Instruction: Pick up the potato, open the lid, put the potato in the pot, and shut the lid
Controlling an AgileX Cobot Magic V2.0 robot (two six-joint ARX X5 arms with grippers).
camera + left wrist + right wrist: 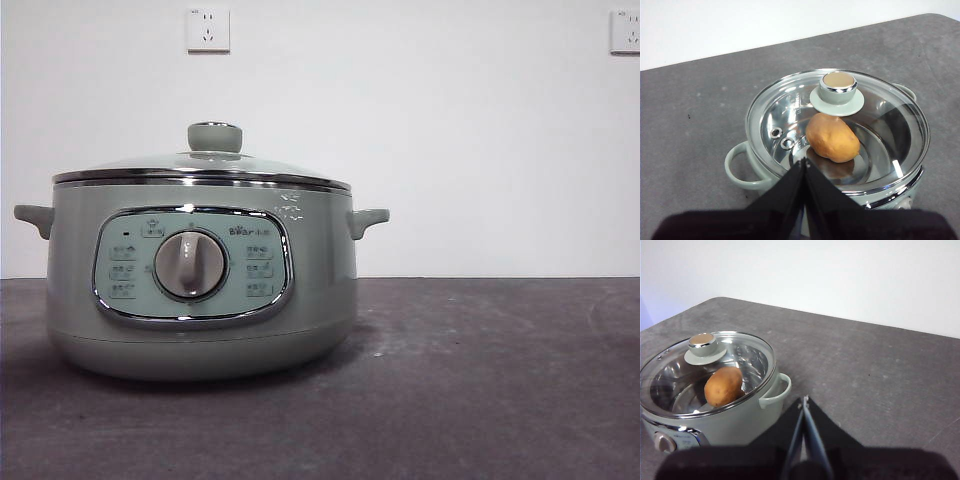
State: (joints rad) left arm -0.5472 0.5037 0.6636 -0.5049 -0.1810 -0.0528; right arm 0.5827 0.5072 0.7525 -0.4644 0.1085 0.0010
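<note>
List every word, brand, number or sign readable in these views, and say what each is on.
"Bear": brand on the pot, upper right of its control panel; the characters after it are blurred.
Button labels around the dial: too small to read.
Marks on the two wall sockets: too small to read.
Nothing readable in either wrist view.

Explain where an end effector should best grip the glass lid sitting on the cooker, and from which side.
Probably the round knob atop the lid, approached from straight above: it stands upright at the dome's centre, while the chrome rim sits flush on the pot.
</note>
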